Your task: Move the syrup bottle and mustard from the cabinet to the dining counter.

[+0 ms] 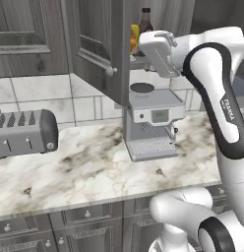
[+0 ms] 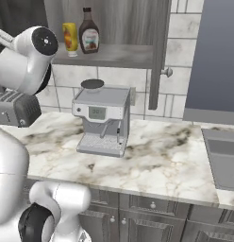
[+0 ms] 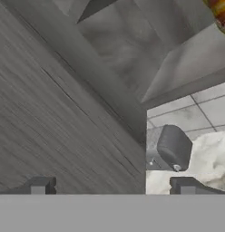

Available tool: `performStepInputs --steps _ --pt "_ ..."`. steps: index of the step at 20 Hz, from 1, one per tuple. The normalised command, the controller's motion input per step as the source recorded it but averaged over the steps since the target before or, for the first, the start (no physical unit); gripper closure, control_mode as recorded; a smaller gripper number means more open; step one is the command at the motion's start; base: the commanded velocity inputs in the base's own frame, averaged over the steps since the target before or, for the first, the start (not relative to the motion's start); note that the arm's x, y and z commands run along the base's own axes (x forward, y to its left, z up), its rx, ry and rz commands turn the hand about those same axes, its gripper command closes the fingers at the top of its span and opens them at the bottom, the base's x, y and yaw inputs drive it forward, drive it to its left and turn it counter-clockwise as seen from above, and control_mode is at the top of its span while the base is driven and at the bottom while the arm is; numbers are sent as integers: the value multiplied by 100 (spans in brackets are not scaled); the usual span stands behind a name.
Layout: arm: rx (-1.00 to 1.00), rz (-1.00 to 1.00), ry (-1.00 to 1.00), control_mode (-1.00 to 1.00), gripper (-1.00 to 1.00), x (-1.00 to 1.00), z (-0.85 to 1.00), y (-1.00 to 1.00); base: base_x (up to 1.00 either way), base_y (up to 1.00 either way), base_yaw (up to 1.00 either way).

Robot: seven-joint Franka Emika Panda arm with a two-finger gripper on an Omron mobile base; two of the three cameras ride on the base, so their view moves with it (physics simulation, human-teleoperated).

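The syrup bottle, dark brown with a pale and red label, stands on the shelf of the open cabinet. The yellow mustard stands just left of it. From the left base view the syrup bottle rises behind my white hand, and the mustard peeks out beside it. My gripper is open with nothing between its fingertips. It faces the wood-grain cabinet door, with the mustard at the top right corner. The dining counter is out of view.
A coffee machine stands on the marble counter below the shelf. A toaster sits to its left. The open cabinet door with its knob juts out left of my hand. A sink lies at the right.
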Motion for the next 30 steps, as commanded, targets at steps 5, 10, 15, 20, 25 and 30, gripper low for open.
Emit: performStepInputs --steps 5,10,15,20,25,30 --pt "0 18 11 -100 -100 23 0 85 0 0 0" --pt "0 19 9 -100 -100 1 0 98 0 0 0" --pt "0 17 4 -100 -100 0 0 100 0 0 0" --pt "-7 0 -17 -100 -100 -47 1 18 0 0 0" --pt "-14 -26 -24 -100 -100 -35 3 -75 0 0 0" --pt "-9 -28 -18 -100 -100 -5 14 -81 0 0 0"
